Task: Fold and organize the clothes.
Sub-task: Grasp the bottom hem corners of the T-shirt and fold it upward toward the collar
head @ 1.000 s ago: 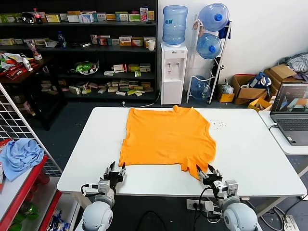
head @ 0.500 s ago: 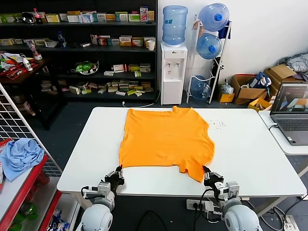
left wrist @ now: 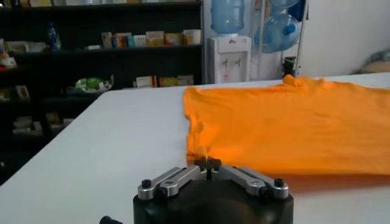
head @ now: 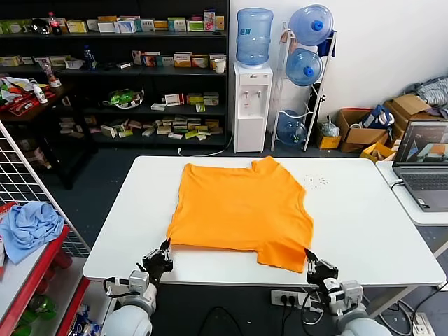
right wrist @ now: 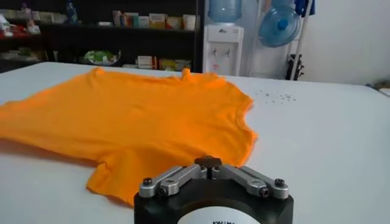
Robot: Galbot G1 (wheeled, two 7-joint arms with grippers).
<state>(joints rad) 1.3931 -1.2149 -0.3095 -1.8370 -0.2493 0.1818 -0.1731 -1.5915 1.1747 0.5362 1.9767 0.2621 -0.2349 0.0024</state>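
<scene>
Clenching orange T-shirt (head: 241, 213) corners, both grippers' jaws; laptop (head: 423, 164) sits well apart.

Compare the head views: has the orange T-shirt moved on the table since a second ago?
Yes. The orange T-shirt has slid toward the near edge of the white table, its hem now closer to that edge.

Head camera high, facing forward and down over white table (head: 364, 217), wrist cameras low at near edge, facing across, all sharing orange T-shirt (head: 241, 210).

White table (head: 364, 224) carries 1 orange T-shirt (head: 241, 210) spread flat, small specks (head: 318, 182) beside it
</scene>
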